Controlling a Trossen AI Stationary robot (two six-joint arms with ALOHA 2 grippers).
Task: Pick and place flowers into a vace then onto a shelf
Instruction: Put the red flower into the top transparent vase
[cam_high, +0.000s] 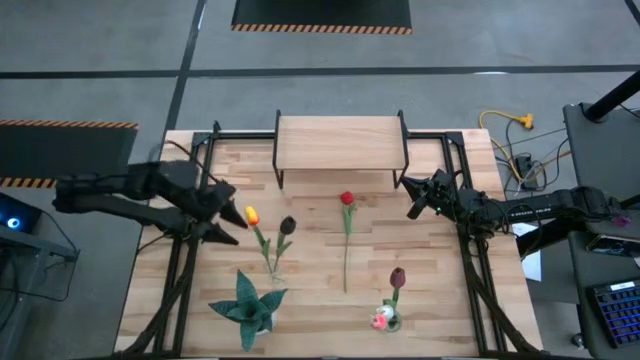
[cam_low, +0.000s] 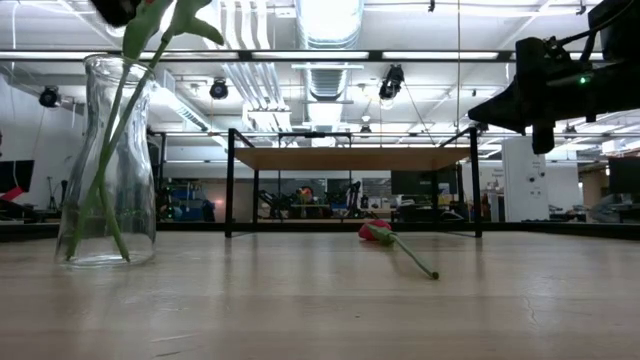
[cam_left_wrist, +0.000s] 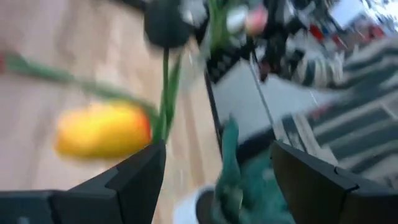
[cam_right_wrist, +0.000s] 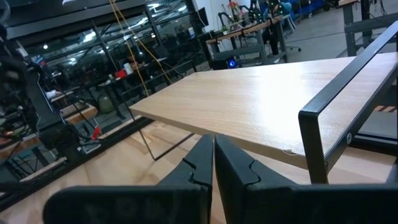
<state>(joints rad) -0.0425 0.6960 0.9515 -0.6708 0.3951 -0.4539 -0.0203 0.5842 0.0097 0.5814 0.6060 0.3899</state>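
The plank table (cam_high: 320, 300) sat on a grey floor, filling most of the overhead frame. At the left, the left gripper (cam_high: 232, 223) hung just beside the yellow tulip (cam_high: 251, 214), fingers spread wide with nothing between them. That tulip and a black tulip (cam_high: 287, 225) stood in a clear vase (cam_low: 105, 165) left of center. Lower left was a teal star-shaped plant (cam_high: 246, 305). In the middle a red tulip (cam_high: 347, 199) lay flat on the table, below the shelf (cam_high: 340, 142) at top center. A maroon tulip (cam_high: 397, 277) and a white-pink one (cam_high: 381, 319) were lower right of center. On the right, the right gripper (cam_high: 413, 196) hovered beside the shelf's corner, fingers pressed together, empty.
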